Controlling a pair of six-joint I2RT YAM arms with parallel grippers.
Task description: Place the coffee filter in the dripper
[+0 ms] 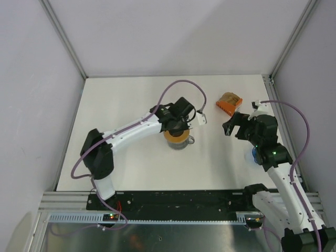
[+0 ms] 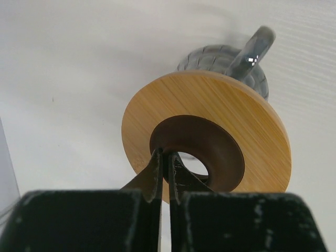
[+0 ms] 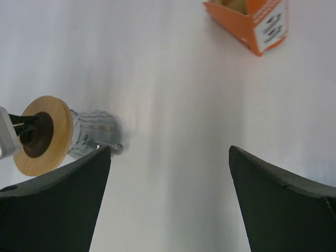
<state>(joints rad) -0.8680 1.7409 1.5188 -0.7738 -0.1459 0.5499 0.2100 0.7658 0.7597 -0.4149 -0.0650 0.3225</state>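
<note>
Worktop: we see a plain white, matt worktop [image 1: 131, 100] with soft shadows under the arms.
Room: pale grey-lilac walls [image 1: 31, 79] close it in on three sides. Aluminium posts [image 1: 63, 37] rise at the back corners, and a black rail [image 1: 173, 199] runs along the near edge by the arm bases.
Coffee filter: the coffee filter [image 2: 210, 144] is thin brown paper. It is still in the orange box, and there is none in the hole of the wooden ring [image 2: 252, 126].
Ring and mug: the ring lies flat on top of a ribbed grey mug [image 2: 210, 58], near the middle of the worktop.
Left tool: the left tool [image 2: 164, 155] is narrowed to a slit and pinches the near edge of the dripper.
Dripper: the dripper is the wooden ring with its brown funnel, in plain view near the middle of the worktop. It is under the left tool, on top of the mug.
Right tool: the right tool [image 3: 169, 149] is spread wide and holds nothing. It hangs above the worktop between the mug and the orange box [image 1: 229, 104].
Orange box: it sits towards the back right, and we see brown filters in its open end.
</note>
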